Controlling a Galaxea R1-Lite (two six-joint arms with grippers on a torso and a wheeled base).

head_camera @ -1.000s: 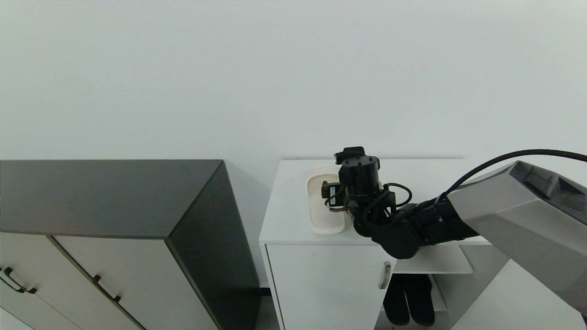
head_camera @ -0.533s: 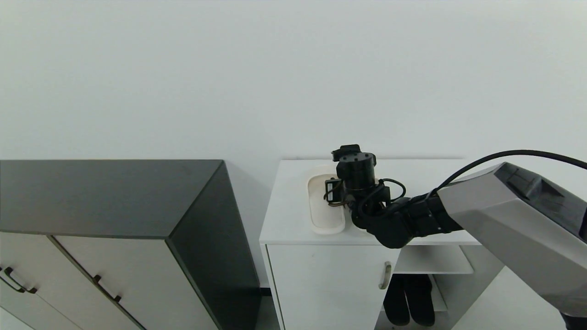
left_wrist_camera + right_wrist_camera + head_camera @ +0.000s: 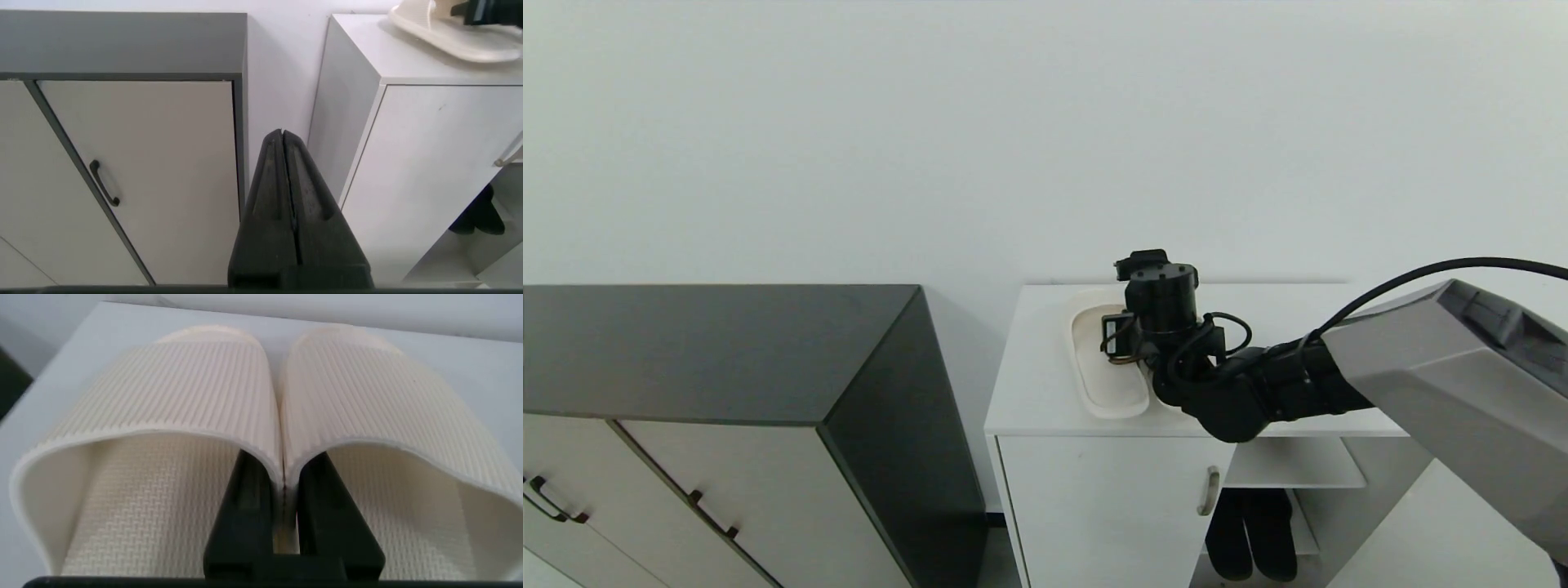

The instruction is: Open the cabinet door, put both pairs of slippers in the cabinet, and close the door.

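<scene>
The right gripper (image 3: 283, 482) clamps the ribbed cream slippers (image 3: 196, 384) together by their inner strap edges, at the smooth white cabinet (image 3: 1037, 384) top. Inside, lower right, lie black slippers (image 3: 1250, 535). The left gripper (image 3: 283, 143) is pressed together, empty.

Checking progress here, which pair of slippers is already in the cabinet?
The black pair, down inside the cabinet; the cream pair lies on top of it, held by the right gripper.
</scene>
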